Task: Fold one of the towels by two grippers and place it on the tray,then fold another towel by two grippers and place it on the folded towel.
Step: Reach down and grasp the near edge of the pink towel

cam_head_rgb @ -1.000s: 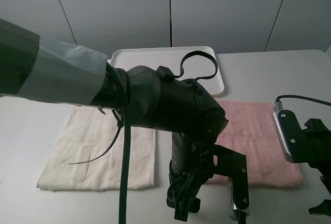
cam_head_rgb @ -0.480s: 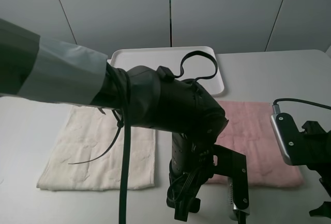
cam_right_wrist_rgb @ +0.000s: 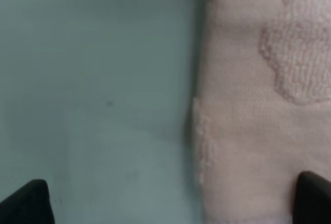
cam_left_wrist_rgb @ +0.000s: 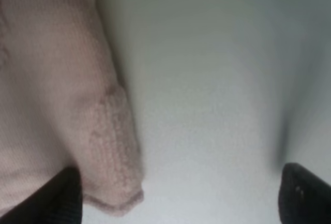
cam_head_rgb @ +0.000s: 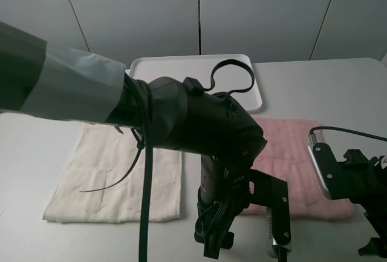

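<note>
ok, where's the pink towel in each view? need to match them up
Exterior high: pink towel lies right of centre, in front of the tray, partly hidden.
Left wrist: pink towel, its corner close by one fingertip of the left gripper.
Right wrist: pink towel, its straight edge running between the right gripper tips.
Shared landmark: the white table bordering the towel.

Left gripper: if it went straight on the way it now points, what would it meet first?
The left gripper would probably meet the corner of the pink towel under one finger and bare table under the other; depth is unclear in this blurred view.
</note>
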Action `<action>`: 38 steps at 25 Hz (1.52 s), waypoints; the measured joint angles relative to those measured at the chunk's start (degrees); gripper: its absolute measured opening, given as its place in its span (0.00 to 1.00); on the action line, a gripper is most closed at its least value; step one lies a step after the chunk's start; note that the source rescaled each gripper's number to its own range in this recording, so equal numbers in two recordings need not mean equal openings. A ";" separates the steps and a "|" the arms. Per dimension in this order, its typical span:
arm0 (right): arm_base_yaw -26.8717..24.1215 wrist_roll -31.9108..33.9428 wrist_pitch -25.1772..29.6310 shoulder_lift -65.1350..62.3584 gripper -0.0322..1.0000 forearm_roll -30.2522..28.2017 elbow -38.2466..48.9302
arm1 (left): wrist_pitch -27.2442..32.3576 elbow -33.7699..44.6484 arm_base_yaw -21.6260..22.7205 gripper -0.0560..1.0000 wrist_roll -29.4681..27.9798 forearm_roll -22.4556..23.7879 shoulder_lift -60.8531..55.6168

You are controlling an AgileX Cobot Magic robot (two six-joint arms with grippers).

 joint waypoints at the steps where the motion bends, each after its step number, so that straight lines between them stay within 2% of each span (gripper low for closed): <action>1: 0.00 0.00 0.00 0.47 1.00 -0.10 0.00 | 0.00 0.00 0.00 0.98 0.00 0.00 0.00; 7: 0.00 -0.42 -0.63 1.78 1.00 -0.10 0.31 | 0.10 0.00 0.00 0.98 0.00 0.00 0.00; 13: 0.00 -0.92 -5.02 1.78 1.00 -0.68 2.99 | 0.10 0.00 0.00 0.98 -0.12 0.00 0.00; 23: 0.00 -0.94 -6.79 1.54 0.98 -1.60 3.65 | 0.10 0.00 0.00 0.98 -0.21 0.00 0.00; 38: 0.00 -0.81 -5.42 -2.44 0.98 -3.40 3.98 | 0.10 0.00 0.00 0.98 -1.23 0.00 0.00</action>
